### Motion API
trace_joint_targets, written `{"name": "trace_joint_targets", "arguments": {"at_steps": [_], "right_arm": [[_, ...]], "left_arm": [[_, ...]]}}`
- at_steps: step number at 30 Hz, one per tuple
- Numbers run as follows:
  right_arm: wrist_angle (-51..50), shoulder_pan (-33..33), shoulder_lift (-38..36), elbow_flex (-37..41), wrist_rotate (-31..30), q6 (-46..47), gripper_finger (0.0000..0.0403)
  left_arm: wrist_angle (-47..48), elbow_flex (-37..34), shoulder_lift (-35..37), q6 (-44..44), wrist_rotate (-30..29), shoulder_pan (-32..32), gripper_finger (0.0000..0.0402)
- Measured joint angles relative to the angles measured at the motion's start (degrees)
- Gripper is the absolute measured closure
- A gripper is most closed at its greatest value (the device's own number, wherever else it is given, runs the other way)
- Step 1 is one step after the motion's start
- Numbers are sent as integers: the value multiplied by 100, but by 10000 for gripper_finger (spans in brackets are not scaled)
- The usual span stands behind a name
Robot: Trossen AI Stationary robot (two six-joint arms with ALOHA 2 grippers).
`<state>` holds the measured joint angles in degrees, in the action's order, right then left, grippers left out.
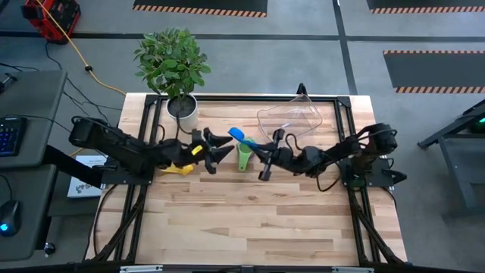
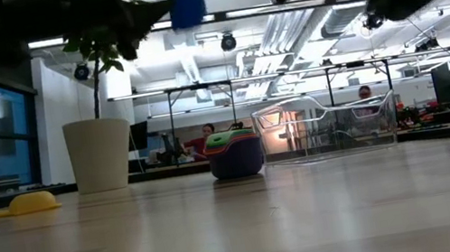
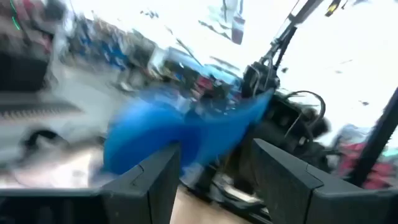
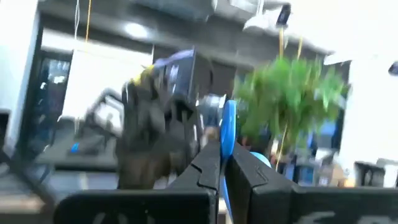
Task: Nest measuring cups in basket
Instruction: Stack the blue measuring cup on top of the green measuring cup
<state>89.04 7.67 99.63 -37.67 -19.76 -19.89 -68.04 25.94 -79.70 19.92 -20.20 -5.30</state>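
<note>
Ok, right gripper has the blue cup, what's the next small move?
Probably pass the blue cup to the left gripper: the right gripper pinches its handle in the air, the left gripper is open nearby, and the stack sits outside the basket.

High view: overhead, facing straight down, far enough to take in the whole bench and both arms. Low view: at bench-top height, facing level across the bench into the room; shares with the high view the white plant pot, clear basket and stacked cups. Wrist views: each looks forward, close past its own dark fingers, toward the other arm; both share the blue cup.
</note>
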Motion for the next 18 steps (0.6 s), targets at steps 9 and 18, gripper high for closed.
{"name": "trace_joint_targets", "arguments": {"at_steps": [9,18], "right_arm": [[65,104,-37,-212,-131,-591,403],[-490,85,-31,-236,161,-621,403]], "left_arm": [[-322,-25,-7,1532,32,201,216],[-537,-25,-9,1762,-499,239,216]]}}
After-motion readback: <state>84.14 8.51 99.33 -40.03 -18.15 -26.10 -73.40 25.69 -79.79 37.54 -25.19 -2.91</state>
